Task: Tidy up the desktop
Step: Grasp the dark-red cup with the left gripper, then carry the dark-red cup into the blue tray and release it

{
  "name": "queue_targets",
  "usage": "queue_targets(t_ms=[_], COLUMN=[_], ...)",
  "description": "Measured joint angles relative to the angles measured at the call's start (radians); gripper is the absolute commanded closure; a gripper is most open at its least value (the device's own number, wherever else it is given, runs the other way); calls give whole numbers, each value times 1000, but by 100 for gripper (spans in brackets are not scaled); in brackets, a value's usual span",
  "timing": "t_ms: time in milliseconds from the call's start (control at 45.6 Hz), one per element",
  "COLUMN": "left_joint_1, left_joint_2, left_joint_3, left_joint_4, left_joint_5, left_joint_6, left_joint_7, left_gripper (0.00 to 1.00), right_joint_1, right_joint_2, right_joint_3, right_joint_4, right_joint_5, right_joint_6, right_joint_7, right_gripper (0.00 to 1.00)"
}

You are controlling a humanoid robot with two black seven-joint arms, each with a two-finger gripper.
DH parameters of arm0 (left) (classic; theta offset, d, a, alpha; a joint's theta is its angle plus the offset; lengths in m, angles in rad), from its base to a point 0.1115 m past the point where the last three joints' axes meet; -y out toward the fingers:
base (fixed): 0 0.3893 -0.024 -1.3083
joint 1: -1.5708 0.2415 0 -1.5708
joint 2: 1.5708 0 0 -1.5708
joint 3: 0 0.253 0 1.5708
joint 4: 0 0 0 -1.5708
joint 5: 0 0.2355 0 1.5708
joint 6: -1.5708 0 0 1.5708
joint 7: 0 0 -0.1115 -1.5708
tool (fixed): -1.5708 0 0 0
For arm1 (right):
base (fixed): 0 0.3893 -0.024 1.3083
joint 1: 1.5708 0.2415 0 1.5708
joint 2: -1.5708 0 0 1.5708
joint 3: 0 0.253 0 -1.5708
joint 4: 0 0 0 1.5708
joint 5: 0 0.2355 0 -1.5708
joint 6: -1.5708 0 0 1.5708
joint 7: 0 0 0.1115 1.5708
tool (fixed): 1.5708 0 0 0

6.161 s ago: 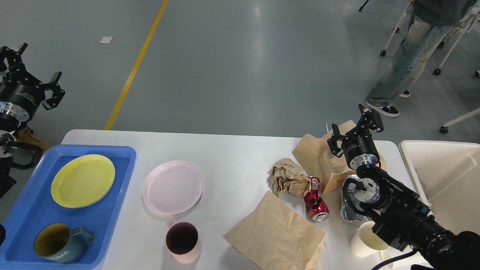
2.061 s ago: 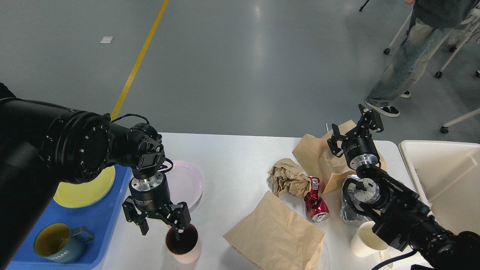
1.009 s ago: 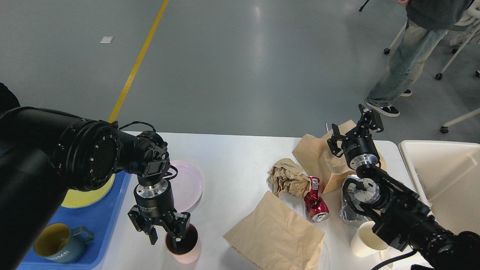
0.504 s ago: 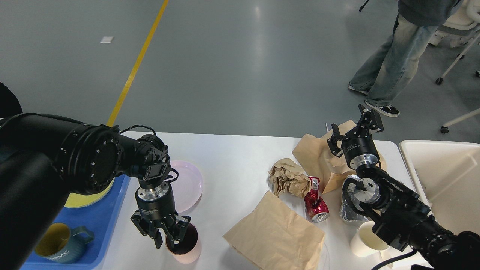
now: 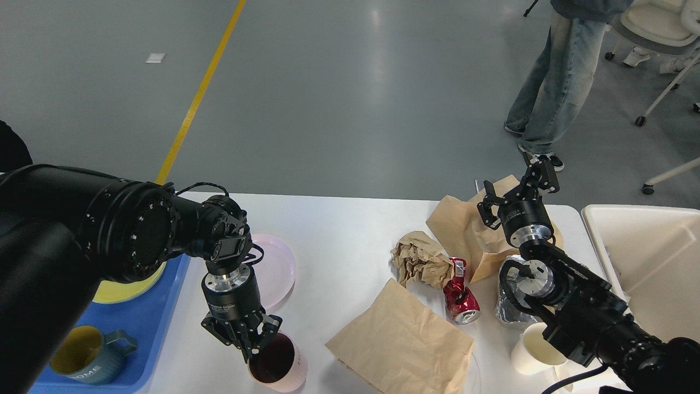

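Observation:
The desktop (image 5: 339, 235) is a wide white table strewn with dishes and rubbish. My left gripper (image 5: 247, 346) points down near the front edge, shut on the far-left rim of a pink mug (image 5: 281, 368) with a dark inside. The mug leans to the left. A pink plate (image 5: 273, 268) lies just behind, partly hidden by my left arm. My right gripper (image 5: 517, 183) stands open, fingers up, over a brown paper bag (image 5: 465, 224) at the back right.
A blue tray (image 5: 150, 328) at the left holds a yellow plate (image 5: 117, 290) and a grey-blue mug (image 5: 82, 353). Crumpled paper (image 5: 418, 257), a red can (image 5: 459, 293), a flat brown bag (image 5: 402, 339), foil (image 5: 506, 312) and a paper cup (image 5: 533, 350) lie right. A cream bin (image 5: 651, 257) stands far right.

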Motion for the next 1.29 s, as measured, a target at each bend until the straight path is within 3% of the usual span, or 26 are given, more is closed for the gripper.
queue_targets(t_ms=[307, 658, 943, 1294], left_joint_1=[-114, -247, -183, -88], left_joint_2=[35, 249, 358, 604], left_joint_3=[-4, 23, 132, 159], left_joint_4=[0, 2, 44, 125], left_joint_5=[-1, 10, 19, 21], left_joint_6=[0, 0, 0, 0], left_joint_7=[0, 0, 0, 0], left_gripper=[100, 100, 98, 97], right_joint_1=[0, 0, 0, 0], right_joint_2=[0, 0, 0, 0], right_joint_3=[0, 0, 0, 0], right_joint_4=[0, 0, 0, 0], right_joint_5=[0, 0, 0, 0], right_joint_6=[0, 0, 0, 0], right_joint_7=[0, 0, 0, 0], right_gripper=[0, 0, 0, 0])
